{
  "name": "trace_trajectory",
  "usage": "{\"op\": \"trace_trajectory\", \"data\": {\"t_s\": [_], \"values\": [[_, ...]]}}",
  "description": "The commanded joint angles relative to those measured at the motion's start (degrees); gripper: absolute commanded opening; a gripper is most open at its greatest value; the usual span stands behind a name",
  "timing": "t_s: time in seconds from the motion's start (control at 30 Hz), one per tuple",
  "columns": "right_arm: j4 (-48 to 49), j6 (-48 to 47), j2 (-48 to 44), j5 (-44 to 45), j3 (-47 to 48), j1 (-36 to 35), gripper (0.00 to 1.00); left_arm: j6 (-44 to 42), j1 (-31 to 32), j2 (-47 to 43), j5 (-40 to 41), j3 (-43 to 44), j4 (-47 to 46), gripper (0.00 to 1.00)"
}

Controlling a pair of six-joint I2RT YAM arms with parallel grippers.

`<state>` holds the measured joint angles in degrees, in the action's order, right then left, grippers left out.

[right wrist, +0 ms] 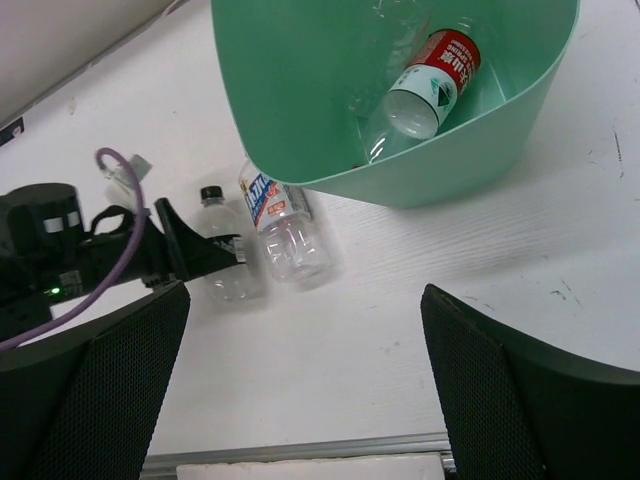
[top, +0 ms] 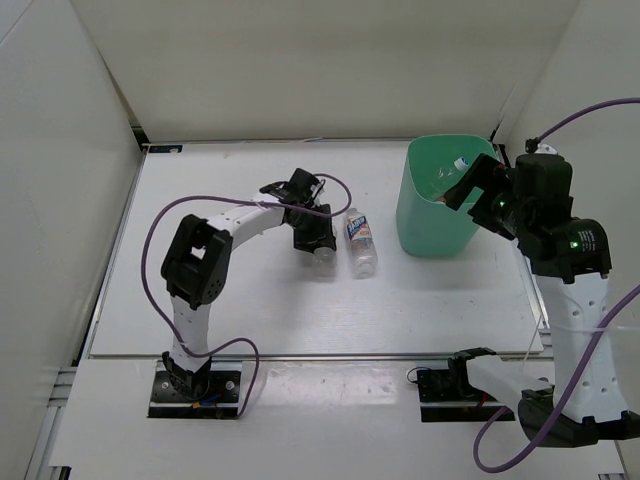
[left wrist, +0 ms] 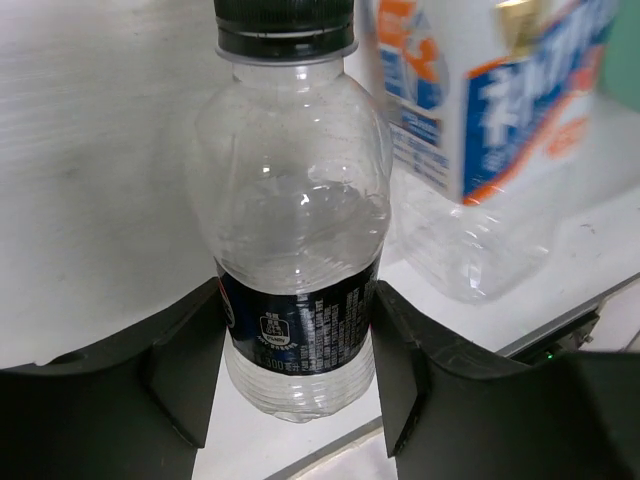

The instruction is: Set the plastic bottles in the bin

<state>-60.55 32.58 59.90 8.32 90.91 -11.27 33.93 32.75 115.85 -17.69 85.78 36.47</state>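
White and flat, the table [top: 200, 300] carries everything, and the mint-green bin [top: 425, 235] stands upright on its far right part, mouth open upward. My right gripper [top: 465, 188] hangs over the bin's right side, jaws spread wide with nothing between them. From that wrist I look down into the bin and see the red-labelled bottle [right wrist: 430, 85] lying inside. What seems a second clear bottle [right wrist: 395, 22] lies behind it, too cut off to be sure. My left gripper [left wrist: 295, 370] is down near the middle of the table, its jaws pressed against both sides of the dark-labelled bottle [left wrist: 295, 230], across the label on its lower half. That bottle lies with its long axis running near to far and its black cap at the far end, so my fingers cross it at right angles. Just beside it on the right, roughly parallel, lies the blue-and-white bottle [top: 361, 243]; I cannot tell whether the two touch. The relation that matters, I judge, is that the bin lies to the right of my left gripper, with that neighbour in between. So the held bottle should go up before it goes across. My right gripper is nearer the bin but well apart from both bottles on the table.
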Motion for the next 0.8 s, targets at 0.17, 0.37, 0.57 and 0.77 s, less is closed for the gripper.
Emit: {"op": "trace_trajectory", "data": {"t_s": [0.17, 0.37, 0.57, 0.77], "values": [[-0.18, 4.15, -4.08, 3.36, -2.93, -0.16, 1.00, -2.99, 2.84, -9.61, 12.07, 27.29, -0.43, 0.48], [-3.42, 9.60, -5.41, 7.85, 0.05, -0.16, 1.00, -2.57, 5.57, 7.79, 2.44, 60.45, -8.65, 0.55], [-4.13, 8.21, -5.41, 9.34, 6.02, -0.16, 1.00, -0.45, 10.65, 16.68, -2.26, 61.88, -19.67, 0.66], [-3.61, 3.73, -5.41, 10.05, 8.05, -0.16, 1.00, 0.26, 14.44, 19.94, -1.55, 61.35, -25.66, 1.00]]}}
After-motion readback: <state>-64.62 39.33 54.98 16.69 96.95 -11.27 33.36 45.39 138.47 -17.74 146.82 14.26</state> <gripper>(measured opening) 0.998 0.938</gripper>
